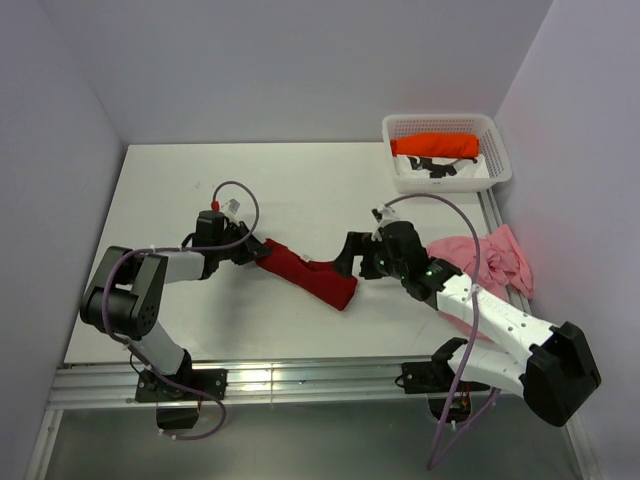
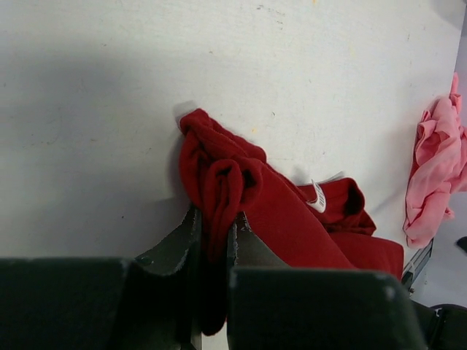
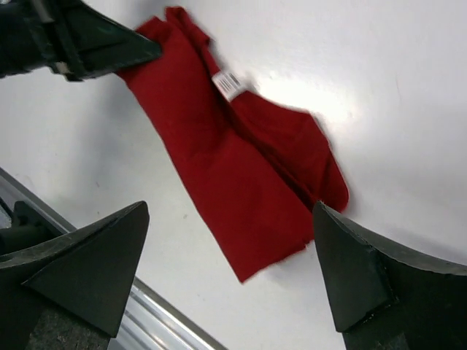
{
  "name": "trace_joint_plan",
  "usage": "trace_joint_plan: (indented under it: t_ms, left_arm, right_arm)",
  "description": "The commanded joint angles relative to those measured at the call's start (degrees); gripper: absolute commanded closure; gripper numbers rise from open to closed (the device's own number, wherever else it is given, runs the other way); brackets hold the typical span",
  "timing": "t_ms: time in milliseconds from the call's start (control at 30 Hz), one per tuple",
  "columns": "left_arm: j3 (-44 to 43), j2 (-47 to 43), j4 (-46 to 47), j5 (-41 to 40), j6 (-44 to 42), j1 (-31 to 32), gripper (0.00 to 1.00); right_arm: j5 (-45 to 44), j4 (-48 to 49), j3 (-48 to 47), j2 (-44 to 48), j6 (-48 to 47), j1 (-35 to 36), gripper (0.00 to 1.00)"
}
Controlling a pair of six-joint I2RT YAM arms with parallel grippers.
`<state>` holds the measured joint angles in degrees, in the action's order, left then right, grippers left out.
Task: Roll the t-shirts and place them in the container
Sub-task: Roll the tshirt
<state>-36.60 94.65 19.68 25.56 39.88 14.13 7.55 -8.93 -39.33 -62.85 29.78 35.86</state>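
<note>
Top external view shows the dark red t-shirt [image 1: 305, 272] lying as a narrow folded strip on the table [image 1: 200, 190], well to the left of the white basket [image 1: 497, 135] and nearer the arms. The left gripper [image 1: 260, 250] has its fingers clamped on the strip's end farthest from the basket, with cloth bunched between them. The right gripper [image 1: 348, 258] sits at the end nearer the basket, fingers wide apart and holding nothing. An orange t-shirt [image 1: 435, 146] lies inside the basket. A pink t-shirt [image 1: 500, 258] lies crumpled on the basket's near side.

Item: dark red t-shirt [image 3: 241, 182], folded strip on table [image 3: 394, 65]; white label [image 3: 230, 84] on it; right gripper [image 3: 230, 211] gaping over its near end.
</note>
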Motion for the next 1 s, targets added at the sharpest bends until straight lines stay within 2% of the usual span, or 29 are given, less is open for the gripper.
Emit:
trace_joint_plan:
  t_ms: [0,133,300,500,800,967]
  left_arm:
    - [0.3,-2.2,-2.9,-3.7,-1.4,0.2,1.00]
    - [0.4,-3.1,-5.0,-5.6,-1.6,0.2,1.00]
    - [0.3,-3.0,-5.7,-6.0,-1.7,0.3,1.00]
    - [0.3,-2.6,-6.0,-6.3,-1.8,0.5,1.00]
    - [-0.2,-2.2,-6.6,-6.3,-2.1,0.8,1.00]
    - [-0.3,-2.0,-6.9,-6.6,-2.2,0.9,1.00]
  right_arm:
    - [1.8,-2.2,6.4,3.3,9.2,-1.9,0.00]
    - [3.4,4.3,14.2,9.7,14.7,-4.1,0.05]
    - [3.3,8.3,19.1,11.0,17.9,-4.0,0.09]
    - [5.1,14.5,20.9,4.5,20.1,-4.1,0.10]
    - [2.9,21.0,22.5,-0.5,23.3,-4.1,0.20]
    - [2.9,23.8,22.6,-6.2,25.0,-3.6,0.25]
